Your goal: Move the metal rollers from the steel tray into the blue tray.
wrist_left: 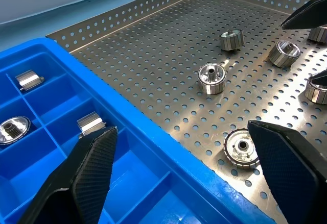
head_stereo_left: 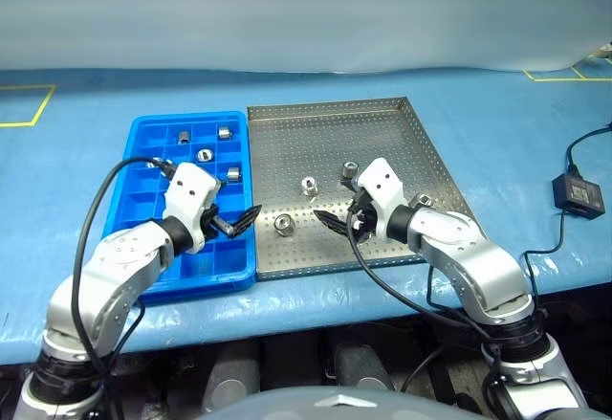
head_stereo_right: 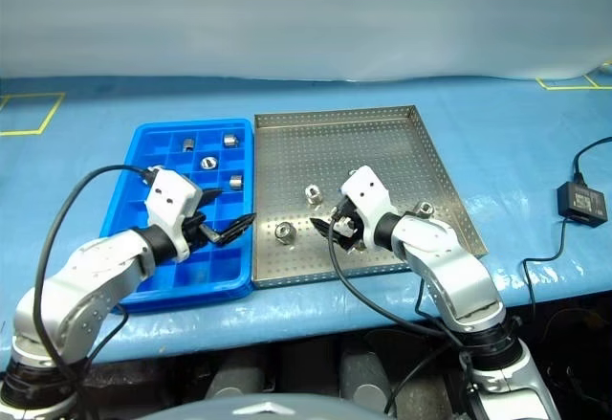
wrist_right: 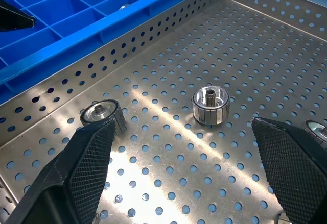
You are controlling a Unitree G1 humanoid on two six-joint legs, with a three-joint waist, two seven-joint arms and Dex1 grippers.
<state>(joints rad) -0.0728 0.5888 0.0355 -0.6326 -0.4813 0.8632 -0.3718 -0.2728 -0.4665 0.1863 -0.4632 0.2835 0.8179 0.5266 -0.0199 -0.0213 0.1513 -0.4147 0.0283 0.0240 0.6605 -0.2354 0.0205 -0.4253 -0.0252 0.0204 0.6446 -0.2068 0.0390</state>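
Over the blue tray's right edge and the perforated silver steel tray (head_stereo_left: pixel 382 143), both black-fingered grippers, left (head_stereo_left: pixel 237 222) and right (head_stereo_left: pixel 337 221), hang wide open and empty, apparently poised to pick shiny metal rollers (head_stereo_left: pixel 309 186).

Table (head_stereo_left: pixel 402 300): we see a long surface under a light blue cover with yellow tape marks.
Blue tray (head_stereo_left: pixel 145 289): lies on our left, touching the steel tray.
Steel tray (head_stereo_left: pixel 382 128): lies at the middle.
Black box (head_stereo_left: pixel 578 194): sits far right, with a cable.
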